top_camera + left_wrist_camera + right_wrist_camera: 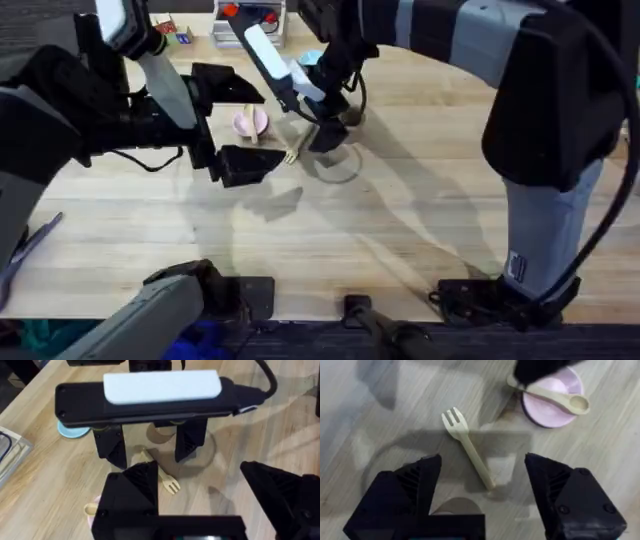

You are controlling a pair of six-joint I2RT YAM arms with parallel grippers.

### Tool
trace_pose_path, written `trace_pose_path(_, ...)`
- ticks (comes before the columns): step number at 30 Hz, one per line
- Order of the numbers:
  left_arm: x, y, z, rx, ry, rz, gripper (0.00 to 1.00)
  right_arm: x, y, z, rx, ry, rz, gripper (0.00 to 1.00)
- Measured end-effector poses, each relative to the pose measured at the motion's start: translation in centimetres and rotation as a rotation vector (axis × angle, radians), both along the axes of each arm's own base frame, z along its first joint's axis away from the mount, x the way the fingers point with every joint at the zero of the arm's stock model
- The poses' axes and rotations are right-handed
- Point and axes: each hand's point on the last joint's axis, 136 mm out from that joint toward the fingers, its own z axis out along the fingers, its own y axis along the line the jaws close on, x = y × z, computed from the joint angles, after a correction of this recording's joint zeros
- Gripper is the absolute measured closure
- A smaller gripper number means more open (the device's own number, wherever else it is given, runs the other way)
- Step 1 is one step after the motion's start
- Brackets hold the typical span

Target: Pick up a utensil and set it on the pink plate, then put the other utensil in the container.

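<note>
The pale wooden spoon (555,396) lies across the small pink plate (547,410), also seen from overhead (250,122). My left gripper (235,125) hovers open around the plate, its fingers (130,490) holding nothing. The wooden fork (467,447) lies flat on the table just right of the plate (292,153), tines pointing away from the right arm. My right gripper (322,140) is open and low over the fork's handle end, one finger (405,495) on each side. The tan container (352,117) stands just behind that gripper (161,436).
A light-blue plate (310,58) sits farther back. A clear box of coloured items (250,20) stands at the far edge. A faint ring mark (338,165) shows on the wood near the fork. A thin metal item (30,250) lies at the table's left edge.
</note>
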Motion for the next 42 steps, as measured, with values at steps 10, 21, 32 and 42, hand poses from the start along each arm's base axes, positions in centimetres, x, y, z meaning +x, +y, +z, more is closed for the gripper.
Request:
trace_pose_path(10, 0.0, 0.0, 0.0, 0.0, 0.0, 0.0, 0.007, -0.3, -0.1, -2.4, -0.028, 0.046, 0.001, 0.006)
trace_pose_path(21, 0.0, 0.0, 0.0, 0.0, 0.0, 0.0, 0.008, -0.3, -0.1, -2.5, -0.029, 0.047, 0.001, 0.008)
trace_pose_path(32, 0.0, 0.0, 0.0, 0.0, 0.0, 0.0, 0.008, -0.9, -0.8, -2.8, -0.073, 0.083, -0.018, 0.007)
trace_pose_path(42, 0.0, 0.0, 0.0, 0.0, 0.0, 0.0, 0.007, -1.0, -1.3, -3.0, -0.122, 0.074, -0.026, 0.007)
